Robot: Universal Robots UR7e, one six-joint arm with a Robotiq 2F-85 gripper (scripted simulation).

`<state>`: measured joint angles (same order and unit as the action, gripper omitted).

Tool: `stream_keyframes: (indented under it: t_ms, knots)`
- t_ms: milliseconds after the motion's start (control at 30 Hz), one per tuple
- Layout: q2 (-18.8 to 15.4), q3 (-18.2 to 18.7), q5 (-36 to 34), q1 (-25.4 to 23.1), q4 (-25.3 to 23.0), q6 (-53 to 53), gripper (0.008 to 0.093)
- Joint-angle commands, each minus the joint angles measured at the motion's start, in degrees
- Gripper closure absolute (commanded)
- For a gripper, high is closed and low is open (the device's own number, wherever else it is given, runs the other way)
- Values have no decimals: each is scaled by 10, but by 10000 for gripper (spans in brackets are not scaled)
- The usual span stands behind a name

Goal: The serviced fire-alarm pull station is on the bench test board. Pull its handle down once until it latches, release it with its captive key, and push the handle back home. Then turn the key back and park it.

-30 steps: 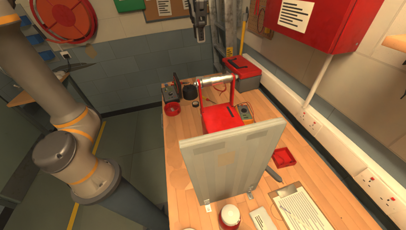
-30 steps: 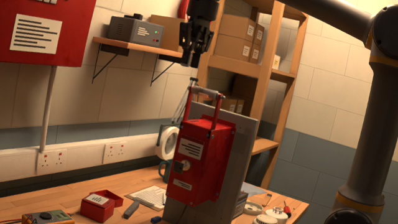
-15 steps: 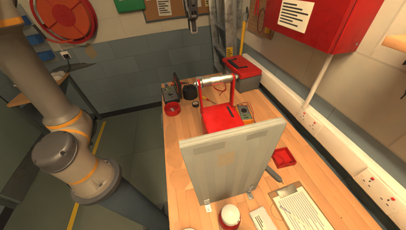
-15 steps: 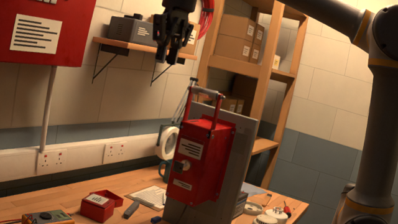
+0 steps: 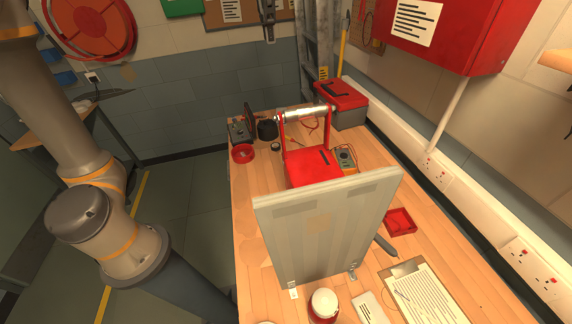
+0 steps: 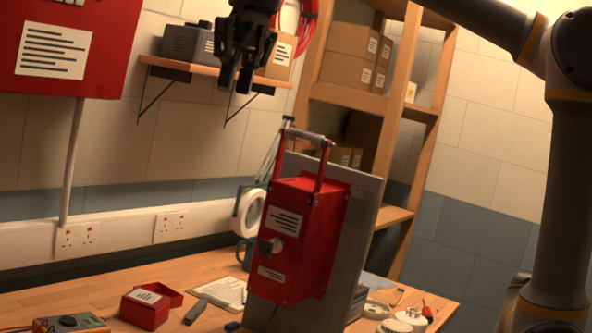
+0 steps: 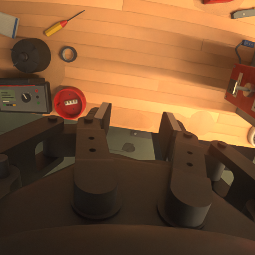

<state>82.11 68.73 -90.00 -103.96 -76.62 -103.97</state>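
Note:
On the wooden bench a red pull station [image 6: 298, 240] is mounted on an upright grey test board [image 5: 327, 225]. Its handle [image 6: 305, 136], a silver bar on two red arms, stands raised above the box top [image 5: 305, 113]. A round key fitting [image 6: 276, 245] sits on the station's front face, and the wrist camera shows the key [image 7: 240, 88] sticking out of it. My gripper [image 6: 235, 85] hangs high above the bench, off to the side of the handle, fingers pointing down. It is open and empty [image 7: 135, 119].
A red wall cabinet [image 5: 449, 28] hangs above the bench's right side. On the bench lie a red toolbox [image 5: 341, 98], a multimeter [image 5: 345, 158], a red dish [image 5: 243, 152], a black meter box [image 7: 23, 96], a tape roll [image 7: 68, 54], a screwdriver [image 7: 59, 25] and a clipboard [image 5: 421, 293].

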Motion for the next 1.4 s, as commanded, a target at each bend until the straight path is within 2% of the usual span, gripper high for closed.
stream_keyframes:
  t_ms: [0,400,700,1033,1367]
  knots:
    - [1,0,0,0,0,0,534]
    - [-4,-5,-6,-3,10,11,534]
    - [-22,-21,-31,-13,49,58,534]
    - [-62,-58,-86,-34,137,164,534]
    - [-121,-112,-167,-67,266,319,534]
